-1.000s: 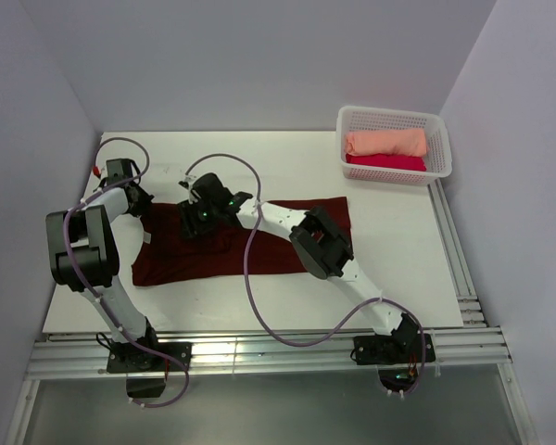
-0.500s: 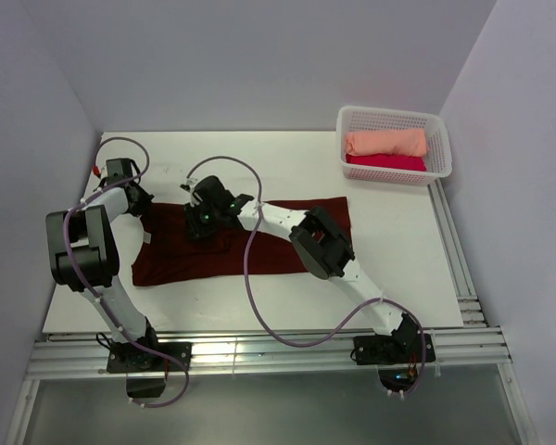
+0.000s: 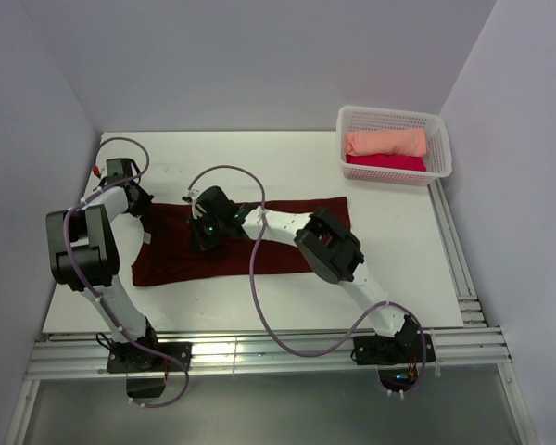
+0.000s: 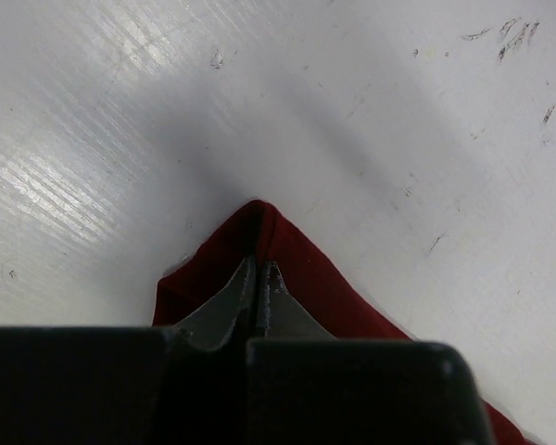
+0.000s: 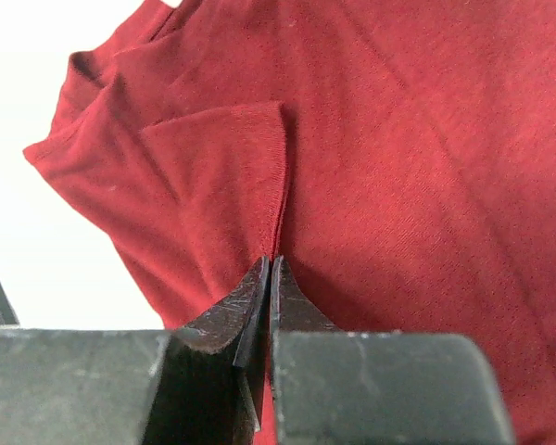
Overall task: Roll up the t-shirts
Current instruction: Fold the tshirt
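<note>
The soft maroon t-shirt (image 3: 181,260) lies wrinkly on the smooth white table (image 3: 287,162). The left gripper (image 4: 259,276) pinches its pointy corner, and the right gripper (image 5: 271,271) is clamped on a folded sleeve edge. Far from both jaws, a white basket (image 3: 391,111) holds rolled shirts (image 3: 385,142).

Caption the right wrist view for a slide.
Right claw shut on the hem of a folded flap of the maroon t-shirt, white table at left.
</note>
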Controlling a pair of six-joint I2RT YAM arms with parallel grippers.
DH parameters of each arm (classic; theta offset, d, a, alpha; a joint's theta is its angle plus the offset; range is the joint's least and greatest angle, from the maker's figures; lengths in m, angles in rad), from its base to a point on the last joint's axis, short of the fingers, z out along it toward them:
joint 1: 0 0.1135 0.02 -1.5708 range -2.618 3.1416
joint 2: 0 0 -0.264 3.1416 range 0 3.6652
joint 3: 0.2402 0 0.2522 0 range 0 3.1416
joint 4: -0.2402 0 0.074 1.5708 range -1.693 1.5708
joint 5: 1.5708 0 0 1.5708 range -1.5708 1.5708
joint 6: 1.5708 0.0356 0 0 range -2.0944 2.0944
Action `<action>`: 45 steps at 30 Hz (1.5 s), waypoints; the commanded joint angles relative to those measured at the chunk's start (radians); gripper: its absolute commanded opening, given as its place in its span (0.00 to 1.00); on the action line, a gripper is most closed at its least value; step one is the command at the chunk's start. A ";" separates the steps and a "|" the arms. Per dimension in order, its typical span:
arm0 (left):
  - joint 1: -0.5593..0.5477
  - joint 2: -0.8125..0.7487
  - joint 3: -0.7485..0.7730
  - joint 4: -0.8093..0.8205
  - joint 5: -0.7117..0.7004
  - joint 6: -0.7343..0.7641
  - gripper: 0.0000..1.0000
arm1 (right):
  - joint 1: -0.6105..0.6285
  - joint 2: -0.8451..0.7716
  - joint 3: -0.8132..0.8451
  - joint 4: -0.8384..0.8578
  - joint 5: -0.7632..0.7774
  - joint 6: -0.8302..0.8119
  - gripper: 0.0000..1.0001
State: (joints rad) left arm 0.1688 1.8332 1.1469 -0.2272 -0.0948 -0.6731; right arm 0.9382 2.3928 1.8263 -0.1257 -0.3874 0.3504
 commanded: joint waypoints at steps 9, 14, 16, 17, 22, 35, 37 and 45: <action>0.006 0.020 0.047 0.005 -0.014 0.017 0.00 | 0.057 -0.216 -0.205 0.107 -0.041 0.024 0.05; 0.008 0.021 0.047 0.002 -0.019 0.020 0.00 | 0.077 -0.245 -0.275 0.150 -0.097 0.047 0.13; 0.008 0.020 0.047 0.002 -0.019 0.020 0.00 | 0.077 -0.264 -0.308 0.170 -0.117 0.041 0.16; 0.006 0.020 0.047 0.002 -0.019 0.020 0.00 | 0.077 -0.270 -0.314 0.172 -0.122 0.036 0.18; 0.006 0.021 0.048 -0.003 -0.020 0.023 0.00 | 0.077 -0.313 -0.346 0.208 -0.182 0.021 0.39; 0.008 0.023 0.050 -0.006 -0.019 0.026 0.00 | 0.014 -0.265 -0.264 0.233 -0.047 0.137 0.51; 0.006 0.020 0.050 -0.003 -0.017 0.026 0.00 | 0.007 -0.235 -0.249 0.235 -0.047 0.157 0.53; -0.002 0.028 0.053 -0.008 -0.022 0.029 0.00 | 0.001 -0.152 -0.194 0.259 -0.047 0.193 0.58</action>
State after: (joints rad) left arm 0.1688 1.8545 1.1637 -0.2466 -0.1020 -0.6655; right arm 0.9344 2.2002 1.5822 0.1024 -0.4484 0.5217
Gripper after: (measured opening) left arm 0.023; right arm 0.576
